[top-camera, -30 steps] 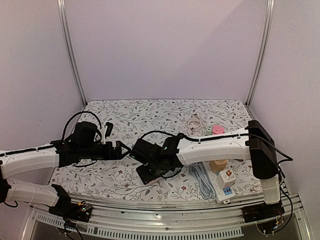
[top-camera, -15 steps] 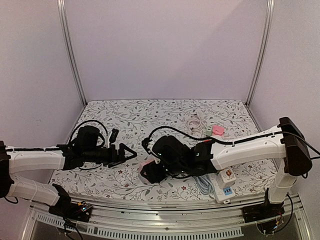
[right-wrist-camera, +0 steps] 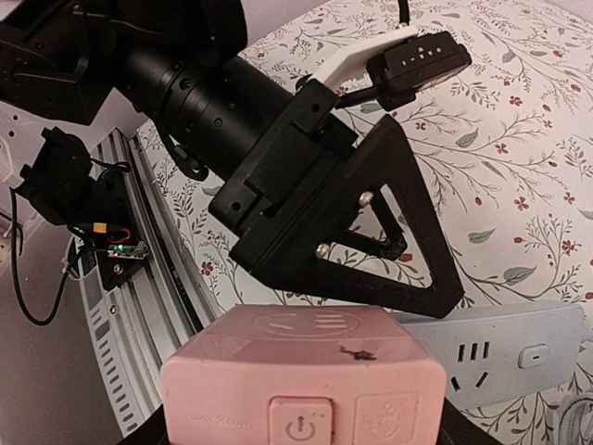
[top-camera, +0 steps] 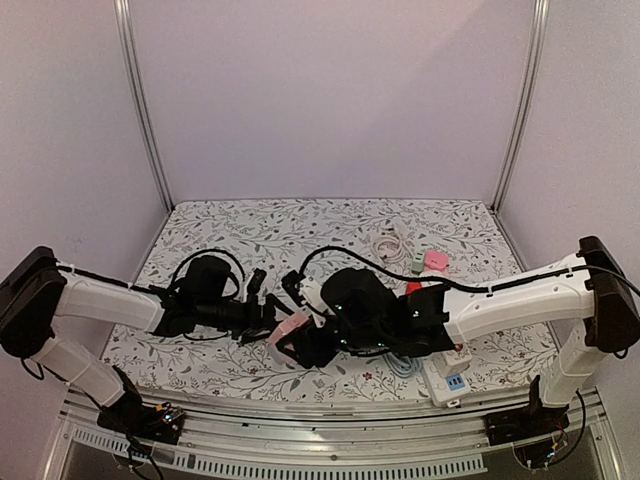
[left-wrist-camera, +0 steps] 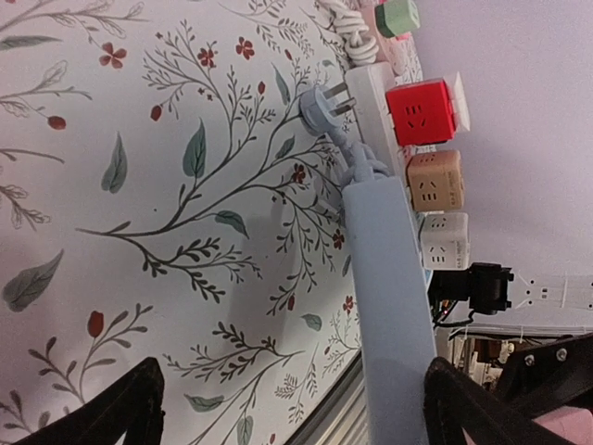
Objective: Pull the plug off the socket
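Jaws first: the left gripper (top-camera: 268, 316) is spread wide, with its black fingers (left-wrist-camera: 116, 413) out at the bottom corners of its own camera. The right gripper (top-camera: 295, 340) is clamped on the pink cube plug (right-wrist-camera: 301, 380), held up over the middle of the flowered table (top-camera: 300, 225), toward the near edge.

There are two arms. Since half a second ago the left one has pushed in from the left edge. A strip of table showed between the grippers then; now its fingertips sit just beside the cube. A second ago the cube hardly showed from above.

There are two power strips. The light-blue power strip (left-wrist-camera: 389, 278) hangs right behind the pink cube in the right wrist view, showing socket holes and a rocker switch. I cannot tell whether the cube's pins are seated in it. The white power strip (left-wrist-camera: 375, 111) lies along the right edge.

Now the cubes. That white strip carries three: one red cube (left-wrist-camera: 422, 113), one tan cube (left-wrist-camera: 434, 181) and one white cube (left-wrist-camera: 445, 241). One green cube (left-wrist-camera: 398, 14) and a second pink cube (top-camera: 435, 260) sit toward the far right corner, near a coiled white cable (top-camera: 390, 242).

As for markings, the held cube has a power symbol and an anchor-like mark on its front, and a ringed triple bar is embossed on top.

One loose grey plug (left-wrist-camera: 320, 107) lies on the table, its pins pointing at the white strip.
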`<action>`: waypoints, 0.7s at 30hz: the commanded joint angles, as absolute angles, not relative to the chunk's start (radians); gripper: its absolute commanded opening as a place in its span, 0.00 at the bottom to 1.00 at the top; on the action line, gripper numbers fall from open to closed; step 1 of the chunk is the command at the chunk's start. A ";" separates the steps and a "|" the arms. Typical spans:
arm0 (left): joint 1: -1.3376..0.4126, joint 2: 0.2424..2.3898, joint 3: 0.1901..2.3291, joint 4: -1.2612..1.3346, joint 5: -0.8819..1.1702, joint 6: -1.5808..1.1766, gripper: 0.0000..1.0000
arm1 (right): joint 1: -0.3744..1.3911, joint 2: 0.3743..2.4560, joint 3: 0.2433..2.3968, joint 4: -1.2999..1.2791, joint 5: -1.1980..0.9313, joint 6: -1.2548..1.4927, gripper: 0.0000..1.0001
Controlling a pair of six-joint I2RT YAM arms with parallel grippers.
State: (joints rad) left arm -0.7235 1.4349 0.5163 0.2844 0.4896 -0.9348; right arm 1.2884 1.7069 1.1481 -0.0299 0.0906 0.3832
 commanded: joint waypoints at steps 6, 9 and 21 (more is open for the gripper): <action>-0.773 1.390 0.546 0.343 0.491 -0.968 0.93 | 1.292 1.683 1.149 0.084 0.118 0.360 0.46; -0.773 1.334 0.550 0.300 0.462 -0.961 0.92 | 1.292 1.684 1.145 0.083 0.121 0.357 0.46; -0.776 1.327 0.586 0.191 0.528 -0.934 0.93 | 1.293 1.688 1.143 0.083 0.132 0.353 0.46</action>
